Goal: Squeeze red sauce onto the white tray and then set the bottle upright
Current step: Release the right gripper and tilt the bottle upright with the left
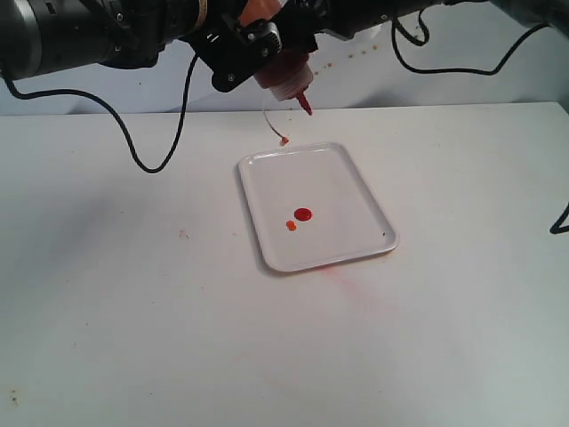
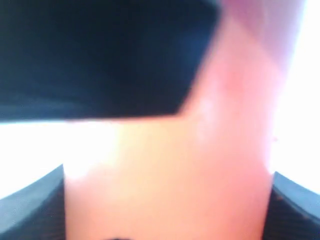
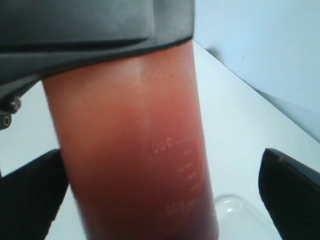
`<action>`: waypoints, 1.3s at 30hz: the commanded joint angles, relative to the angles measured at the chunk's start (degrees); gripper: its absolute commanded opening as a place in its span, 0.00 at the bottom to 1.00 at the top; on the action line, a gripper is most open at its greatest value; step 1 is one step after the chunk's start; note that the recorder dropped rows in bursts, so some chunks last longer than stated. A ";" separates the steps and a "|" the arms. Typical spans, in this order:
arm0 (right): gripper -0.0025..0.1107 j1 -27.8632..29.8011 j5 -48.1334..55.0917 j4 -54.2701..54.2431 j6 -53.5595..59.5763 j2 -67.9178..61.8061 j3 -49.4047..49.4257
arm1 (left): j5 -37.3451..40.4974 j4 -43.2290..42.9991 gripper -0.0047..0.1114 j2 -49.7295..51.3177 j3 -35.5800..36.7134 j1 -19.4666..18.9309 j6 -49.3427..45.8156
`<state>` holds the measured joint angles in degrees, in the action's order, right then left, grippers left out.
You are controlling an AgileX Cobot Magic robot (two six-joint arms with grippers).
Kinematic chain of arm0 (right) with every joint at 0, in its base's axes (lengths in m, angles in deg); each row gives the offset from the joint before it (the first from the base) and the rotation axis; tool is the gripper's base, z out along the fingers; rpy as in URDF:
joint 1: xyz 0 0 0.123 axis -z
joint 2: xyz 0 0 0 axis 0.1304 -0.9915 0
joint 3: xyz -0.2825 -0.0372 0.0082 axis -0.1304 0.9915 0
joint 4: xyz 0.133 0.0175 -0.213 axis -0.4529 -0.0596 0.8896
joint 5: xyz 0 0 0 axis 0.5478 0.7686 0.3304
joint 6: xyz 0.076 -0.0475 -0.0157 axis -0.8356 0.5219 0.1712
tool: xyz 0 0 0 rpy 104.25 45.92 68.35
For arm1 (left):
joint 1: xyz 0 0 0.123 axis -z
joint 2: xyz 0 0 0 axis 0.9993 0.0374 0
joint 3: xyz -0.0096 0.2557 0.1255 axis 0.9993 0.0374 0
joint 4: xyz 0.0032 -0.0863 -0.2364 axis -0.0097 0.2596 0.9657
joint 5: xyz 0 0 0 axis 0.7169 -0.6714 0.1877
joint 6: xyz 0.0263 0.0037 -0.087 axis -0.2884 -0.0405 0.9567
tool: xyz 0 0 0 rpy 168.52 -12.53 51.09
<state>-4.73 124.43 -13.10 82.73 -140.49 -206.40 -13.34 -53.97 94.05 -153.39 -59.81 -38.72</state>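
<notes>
Exterior view: the left gripper (image 2: 167,210) is pinching the bottle (image 1: 285,76) in its jaws, nozzle down, high by the white tray's (image 1: 347,178) far end. The right gripper (image 3: 160,200) is closing its still-wide jaws around the bottle. Red sauce (image 1: 303,214) is sitting on the tray, so I'm favouring a slow, steady righting.

A white table (image 1: 133,338) fills most of the exterior view, matte and evenly lit. Behind it, across the top of the frame, runs a pale wall (image 1: 498,89). A black cable (image 1: 133,151) hangs in a loop at upper left, its lowest bend down at the tabletop; another black cable (image 1: 453,69) sags at upper right. Marks dot the table – a small brownish speck (image 1: 184,234) left of centre, tiny specks (image 1: 12,396) at the lower-left corner, and a faint pink smear (image 1: 342,280) just below centre.
</notes>
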 commanded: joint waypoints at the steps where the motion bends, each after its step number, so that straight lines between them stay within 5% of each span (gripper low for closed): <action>1: 0.61 5.45 0.40 1.41 -1.71 1.38 -0.24 | 0.62 0.28 0.04 -0.93 -0.80 0.19 0.92; 5: 0.36 12.10 5.55 -1.78 -2.43 1.38 -0.10 | 0.62 0.28 0.04 -0.93 -0.80 0.19 0.93; 8: 0.21 16.44 5.55 -16.20 3.71 1.28 4.38 | 0.95 0.28 0.04 -0.93 -0.80 0.19 0.93; 12: 0.02 17.51 5.55 -14.83 8.69 1.28 10.98 | 3.00 0.28 0.04 -0.93 -0.80 0.19 0.93; 21: 0.02 18.61 2.61 -13.64 13.11 1.97 21.69 | 3.10 5.01 0.04 -0.93 -0.80 -0.09 0.93; 26: 0.02 18.61 -12.45 -13.04 18.41 6.36 33.81 | 3.88 6.88 0.04 -0.93 -0.09 -0.09 0.93; 31: 0.02 18.61 -32.08 -27.10 36.39 14.46 52.78 | 5.16 11.72 0.04 -0.93 2.43 -0.09 0.93; 35: 0.02 19.91 -31.46 -40.52 55.33 19.95 64.81 | 4.94 19.88 0.04 -1.08 3.30 -1.45 1.02; 39: 0.02 21.78 -25.72 -40.52 56.46 23.57 71.14 | 3.20 31.29 0.04 -2.92 4.14 -3.59 1.02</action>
<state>15.70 95.11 -51.29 136.22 -119.47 -138.89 -9.38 -30.52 93.90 -149.87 -61.93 -38.72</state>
